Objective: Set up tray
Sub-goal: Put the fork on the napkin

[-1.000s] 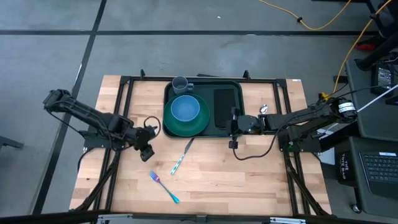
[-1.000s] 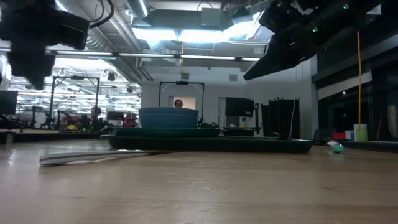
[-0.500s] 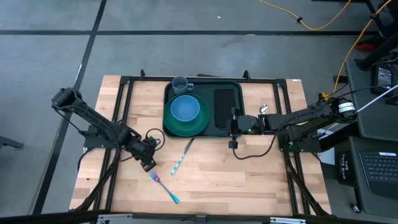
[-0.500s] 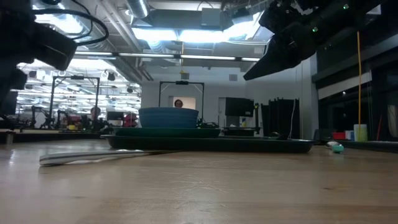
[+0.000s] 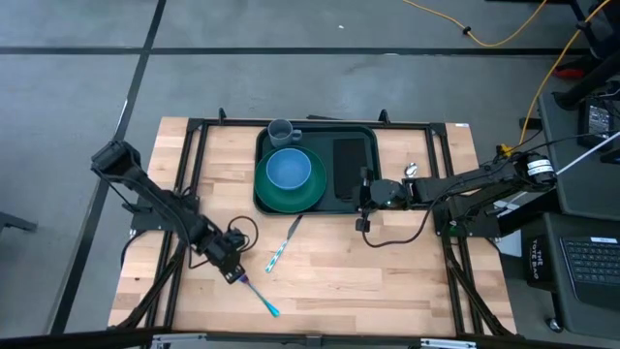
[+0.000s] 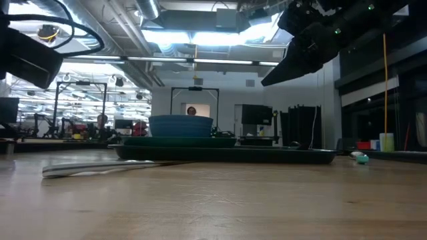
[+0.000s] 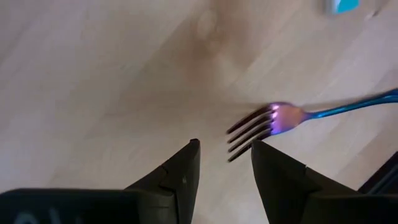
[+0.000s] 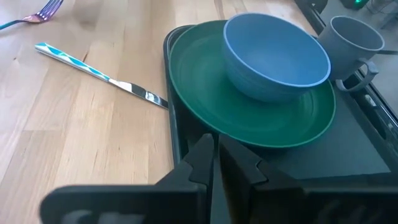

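Left wrist view: left tool (image 7: 225, 154) (fingers apart) just over fork (image 7: 280, 118) tines on table (image 7: 93, 74).

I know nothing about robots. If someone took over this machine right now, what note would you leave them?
Left gripper: open, poised over the fork tines on the bare table, nothing held.
Right gripper: shut, empty, waiting at the tray's near edge.
Tray: holds the green plate with the blue bowl, the grey mug and the black napkin.
Left to do: the fork and the knife lie off the tray, probably go on next.
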